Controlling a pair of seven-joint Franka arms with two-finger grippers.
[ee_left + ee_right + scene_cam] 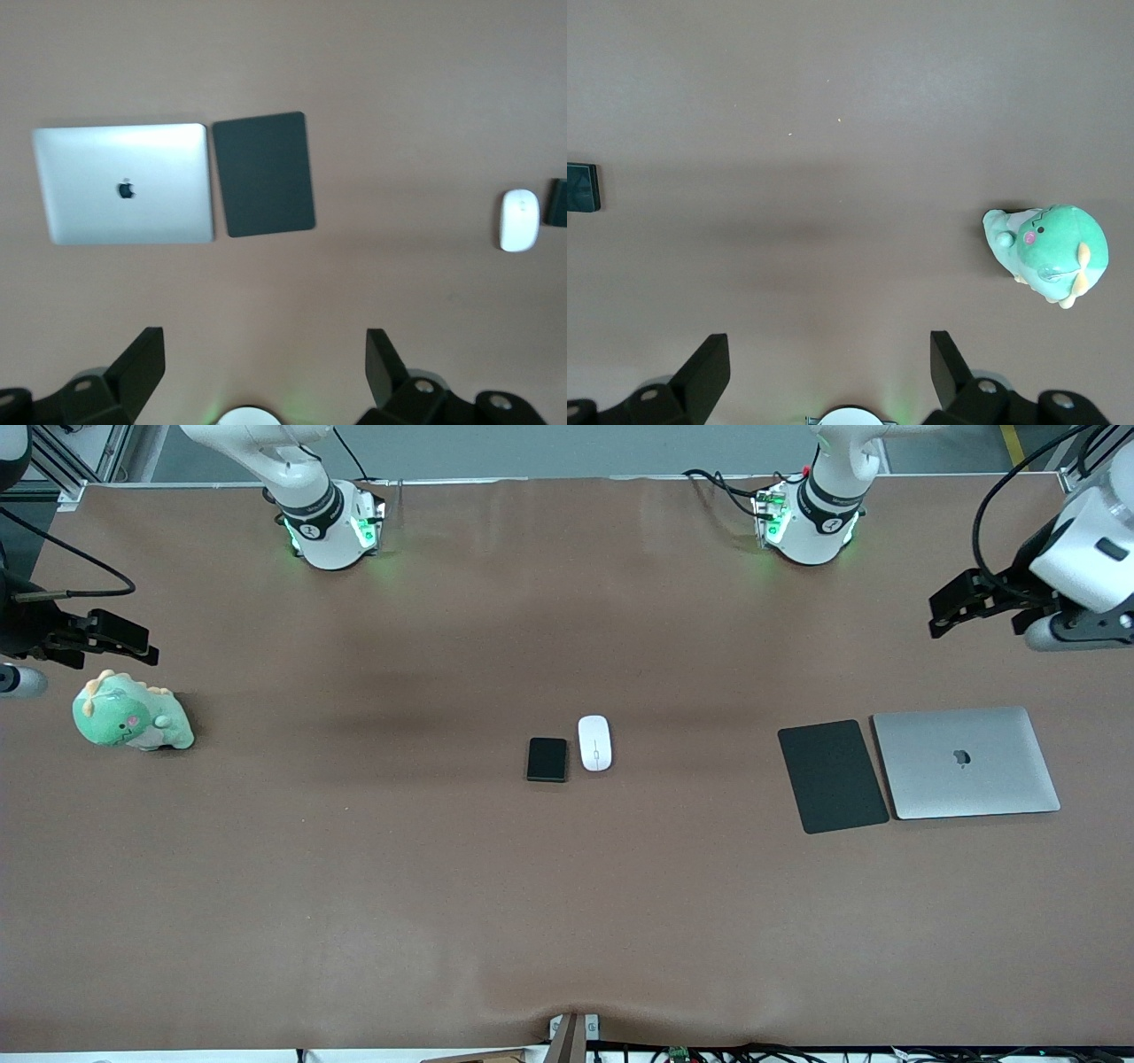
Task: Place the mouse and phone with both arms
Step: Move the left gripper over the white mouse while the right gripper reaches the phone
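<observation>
The white mouse [594,742] and the black phone [547,759] lie side by side at the middle of the table, the mouse toward the left arm's end. Both show at the edge of the left wrist view, the mouse [519,220] and the phone [557,202]. The phone also shows in the right wrist view [582,188]. My left gripper [941,615] hangs open and empty over the table's left-arm end [264,354]. My right gripper [142,646] hangs open and empty over the right-arm end [830,359], above a plush toy. Both grippers are well away from the mouse and phone.
A flat black mouse pad [832,775] and a closed silver laptop [966,762] lie side by side toward the left arm's end. A green plush dinosaur [130,713] sits toward the right arm's end. Both arm bases [330,522] stand at the table's farther edge.
</observation>
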